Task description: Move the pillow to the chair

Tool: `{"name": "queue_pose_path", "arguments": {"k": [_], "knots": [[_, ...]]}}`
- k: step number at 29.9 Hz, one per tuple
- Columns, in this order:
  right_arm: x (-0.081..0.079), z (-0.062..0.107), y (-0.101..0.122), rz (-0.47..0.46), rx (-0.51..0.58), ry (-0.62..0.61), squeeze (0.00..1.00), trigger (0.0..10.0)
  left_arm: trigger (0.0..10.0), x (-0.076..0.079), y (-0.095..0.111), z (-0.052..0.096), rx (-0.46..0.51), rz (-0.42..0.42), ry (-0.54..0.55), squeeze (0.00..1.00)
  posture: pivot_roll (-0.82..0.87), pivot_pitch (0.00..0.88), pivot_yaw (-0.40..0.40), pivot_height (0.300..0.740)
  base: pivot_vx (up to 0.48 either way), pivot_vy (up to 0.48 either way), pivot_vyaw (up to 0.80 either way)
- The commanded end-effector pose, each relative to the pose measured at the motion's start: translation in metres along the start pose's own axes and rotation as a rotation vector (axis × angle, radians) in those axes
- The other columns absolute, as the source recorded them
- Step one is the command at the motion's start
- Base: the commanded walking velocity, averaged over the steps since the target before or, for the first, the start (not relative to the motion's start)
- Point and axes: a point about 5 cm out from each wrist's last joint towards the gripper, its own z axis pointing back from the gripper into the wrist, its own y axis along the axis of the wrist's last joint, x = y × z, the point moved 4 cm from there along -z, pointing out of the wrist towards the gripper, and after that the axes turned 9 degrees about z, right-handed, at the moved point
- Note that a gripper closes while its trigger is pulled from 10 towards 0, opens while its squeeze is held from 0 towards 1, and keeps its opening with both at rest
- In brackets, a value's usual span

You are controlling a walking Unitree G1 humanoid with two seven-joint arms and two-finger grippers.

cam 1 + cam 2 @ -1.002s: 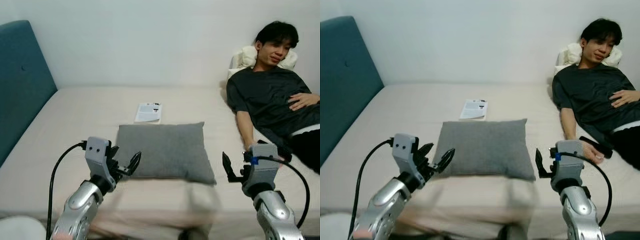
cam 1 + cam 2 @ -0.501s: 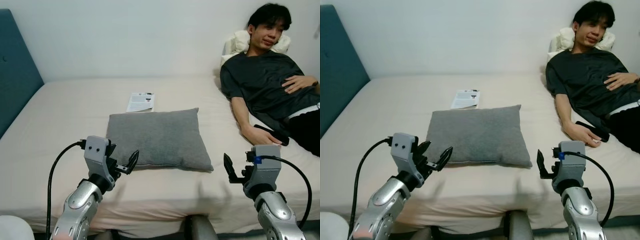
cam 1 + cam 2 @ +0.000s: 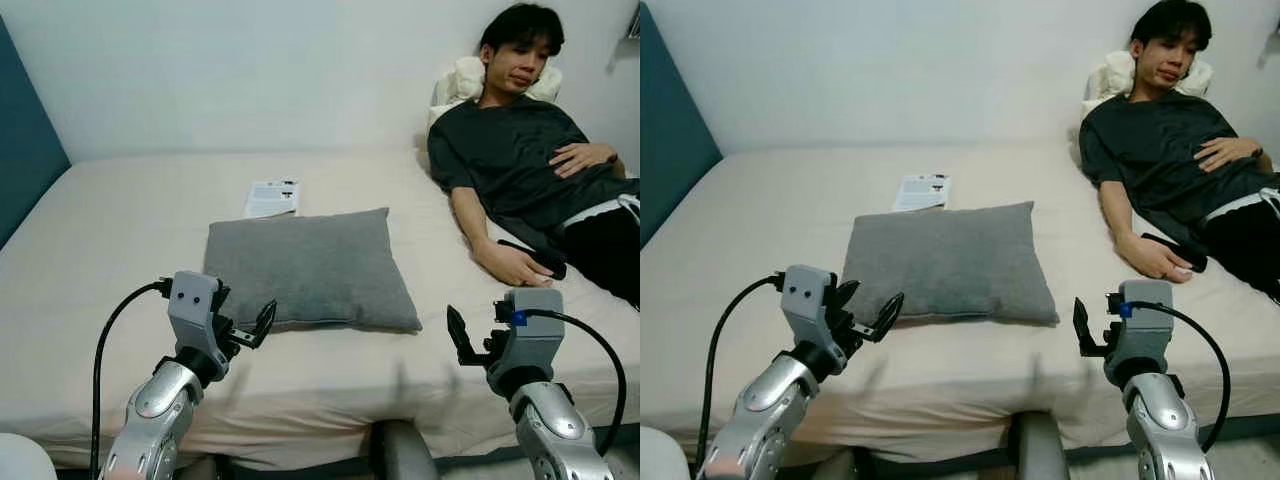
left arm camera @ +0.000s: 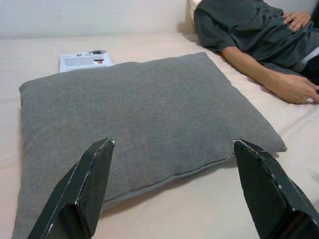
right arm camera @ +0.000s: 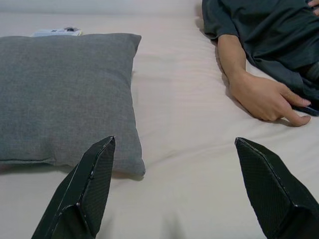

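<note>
Pillow [image 3: 308, 268] flat on bed [image 3: 120, 230]

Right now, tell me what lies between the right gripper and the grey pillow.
Only bare bed sheet. The right wrist view shows the right gripper, jaws open, short of the grey pillow, whose near corner sits just past one finger.

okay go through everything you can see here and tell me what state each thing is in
Pillow: flat on the bed, ungrasped.
Left gripper: fingers open, short of the pillow's near edge.
Right gripper: fingers open, empty, beside the pillow.
Booklet: closed, flat behind the pillow.
Person: lying on the bed, one hand on the sheet.
</note>
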Motion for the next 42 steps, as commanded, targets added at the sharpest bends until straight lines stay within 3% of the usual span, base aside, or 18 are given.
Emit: {"name": "queue_pose_path", "arguments": {"k": [1, 11, 20, 42], "knots": [[0.0, 0.0, 0.001, -0.011, -0.001, -0.003, 0.0, 10.0, 10.0, -0.005, -0.002, 0.0, 0.007, 0.027, 0.023, 0.0, -0.09, 0.0, 0.013, 0.465, 0.0, 0.0, 0.0], [0.001, 0.002, 0.009, 0.037, 0.061, -0.018, 0.0, 10.0, 10.0, -0.006, -0.001, 0.0, 0.019, 0.048, 0.03, 0.0, -0.1, 0.001, 0.009, 0.455, 0.0, 0.0, 0.0], [0.002, 0.002, 0.005, 0.043, 0.031, -0.015, 0.0, 10.0, 10.0, -0.005, 0.0, 0.0, 0.025, 0.057, 0.029, 0.0, -0.1, 0.008, 0.008, 0.455, 0.0, 0.0, 0.0], [0.002, -0.003, 0.002, 0.07, 0.031, -0.017, 0.0, 10.0, 10.0, -0.007, -0.002, -0.005, 0.025, 0.076, 0.027, 0.0, -0.1, 0.0, 0.005, 0.376, 0.0, 0.0, 0.0]]}}
